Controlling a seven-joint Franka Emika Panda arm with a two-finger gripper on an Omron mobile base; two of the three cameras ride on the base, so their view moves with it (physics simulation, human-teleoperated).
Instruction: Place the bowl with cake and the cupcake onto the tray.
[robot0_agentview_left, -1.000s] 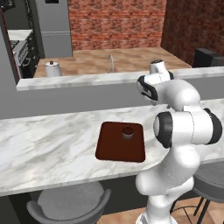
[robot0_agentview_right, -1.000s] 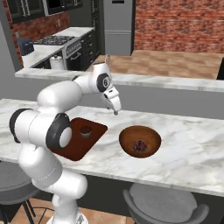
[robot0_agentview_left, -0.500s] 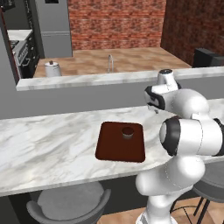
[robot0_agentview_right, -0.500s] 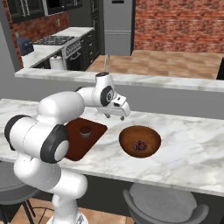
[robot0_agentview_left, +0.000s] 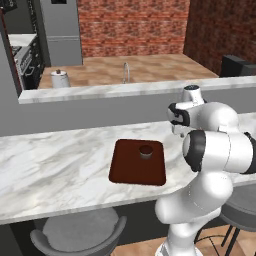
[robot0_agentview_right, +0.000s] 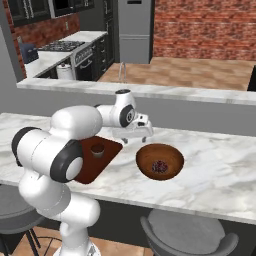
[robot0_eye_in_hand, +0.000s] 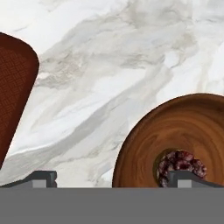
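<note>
Gripper (robot0_agentview_right: 137, 136) spread wide, empty — hovers above marble counter (robot0_agentview_right: 215, 165), just beside bowl with cake (robot0_agentview_right: 160, 161), between it and tray (robot0_agentview_right: 92, 160). Cupcake (robot0_agentview_right: 97, 149) already on tray. Bowl off tray, on gripper's far side from it — near rim closest for grasp.

I saw a white marble counter (robot0_agentview_left: 60, 165), a raised grey ledge (robot0_agentview_left: 100, 92) behind it, grey stools (robot0_agentview_left: 77, 235) tucked below, a white kettle (robot0_agentview_left: 60, 79), a faucet (robot0_agentview_left: 125, 72), a stove (robot0_agentview_right: 57, 47), a steel fridge (robot0_agentview_left: 60, 30), red brick walls (robot0_agentview_left: 130, 25)
</note>
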